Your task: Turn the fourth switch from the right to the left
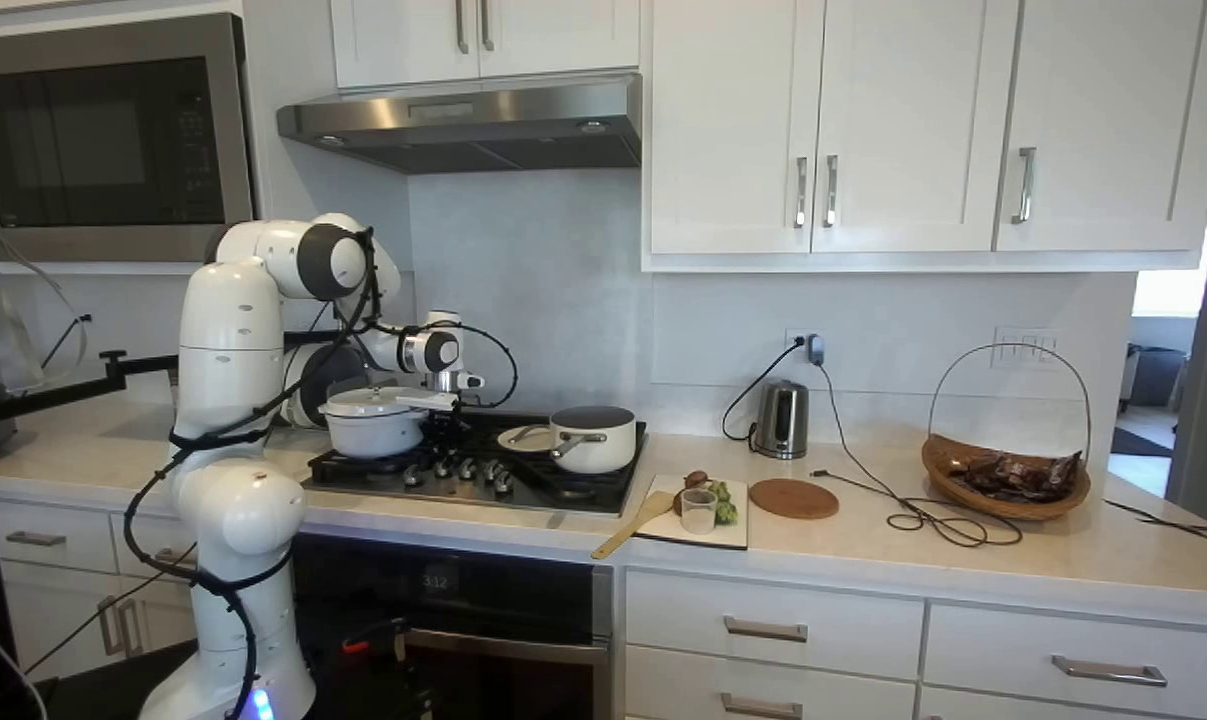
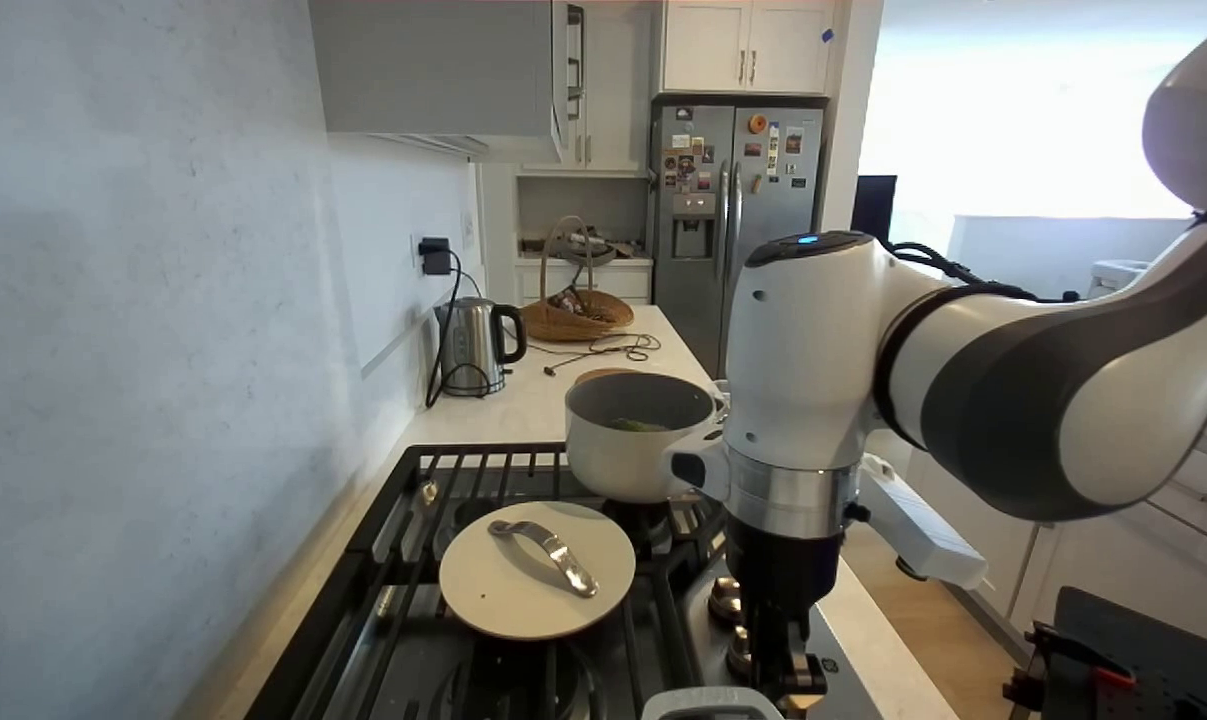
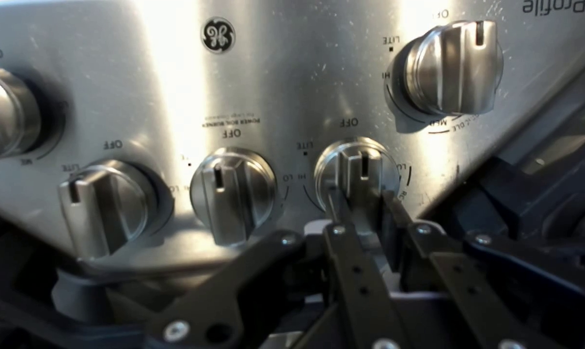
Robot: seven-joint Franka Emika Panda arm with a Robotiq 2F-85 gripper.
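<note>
Gripper (image 3: pixel 363 196) is down at the cooktop (image 3: pixel 282 58) front, along the countertop's (image 1: pixel 813 545) front edge. Wrist view: fingers (image 3: pixel 394 223) straddle the target knob (image 3: pixel 362 167), one each side of its bar. Can't tell if they pinch the bar or just flank it. Target is fourth from left there; lettering is upside down, so fourth from right read upright. Its pointer mark sits roughly toward OFF. Four other knobs (image 3: pixel 232 194) show, apart from the fingers.

Layout, in an exterior view: white lidded pot (image 1: pixel 368 437) on the cooktop's left, uncovered pot (image 1: pixel 613 448) on its right, something green inside. Loose lid (image 2: pixel 513 590) lies flat on the cooktop near the uncovered pot, handle up. Cutting board (image 1: pixel 733 535) is by the countertop's front edge, just right of the cooktop, clear cup (image 1: pixel 698 510) and greens (image 1: pixel 726 503) on it. Wooden spatula (image 1: pixel 633 525) lies over the board's left edge, handle end at the front edge. Flat brown disc (image 1: pixel 793 498) right of the board. Kettle (image 1: pixel 783 425) near the back edge. Basket (image 1: pixel 1013 510) with dark contents near the back right corner.
</note>
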